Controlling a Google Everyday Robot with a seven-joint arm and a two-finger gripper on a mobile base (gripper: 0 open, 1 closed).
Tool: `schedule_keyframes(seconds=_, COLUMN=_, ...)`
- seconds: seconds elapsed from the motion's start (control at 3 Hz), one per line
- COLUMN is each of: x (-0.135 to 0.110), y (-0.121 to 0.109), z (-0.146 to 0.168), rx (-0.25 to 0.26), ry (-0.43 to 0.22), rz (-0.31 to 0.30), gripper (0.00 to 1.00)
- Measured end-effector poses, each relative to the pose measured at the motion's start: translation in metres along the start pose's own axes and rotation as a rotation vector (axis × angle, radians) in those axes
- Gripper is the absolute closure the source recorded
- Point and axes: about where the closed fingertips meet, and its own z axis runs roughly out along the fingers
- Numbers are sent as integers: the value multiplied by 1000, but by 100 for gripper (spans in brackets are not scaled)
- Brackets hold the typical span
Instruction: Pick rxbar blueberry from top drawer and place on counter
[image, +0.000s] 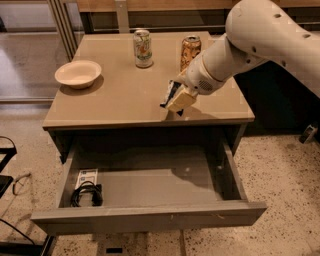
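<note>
Gripper (175, 100) is clamped on the rxbar blueberry (169, 93), a dark strip that shows along the left side of the tan fingers. It hangs low over the front right part of the counter (120, 100), with its shadow on the glossy tan top just under it. Whether the bar touches the surface cannot be told. The white arm (260, 40) runs up and away to the gripper's right.

Just behind the gripper stands an orange can (190, 50). A green and white can (143, 48) stands behind it and to the left, apart from the first. A cream bowl (78, 74) sits well off to the left on the same top.

Below and in front of the gripper the top drawer (150, 217) is pulled out. In its front left corner lies a white card with a coiled black cable (86, 190).
</note>
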Motion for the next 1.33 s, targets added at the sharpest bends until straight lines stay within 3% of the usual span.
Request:
schedule_keyframes(seconds=0.33, x=-5, y=-39, z=27, rx=-6, ry=-25, rz=4, gripper=100)
schedule_keyframes(seconds=0.67, x=-3, y=-54, z=41, rx=-14, ry=-25, rz=18, gripper=100)
schedule_keyframes(seconds=1.33, x=17, y=-60, z=55, rx=-39, ry=13, rz=87, gripper=100)
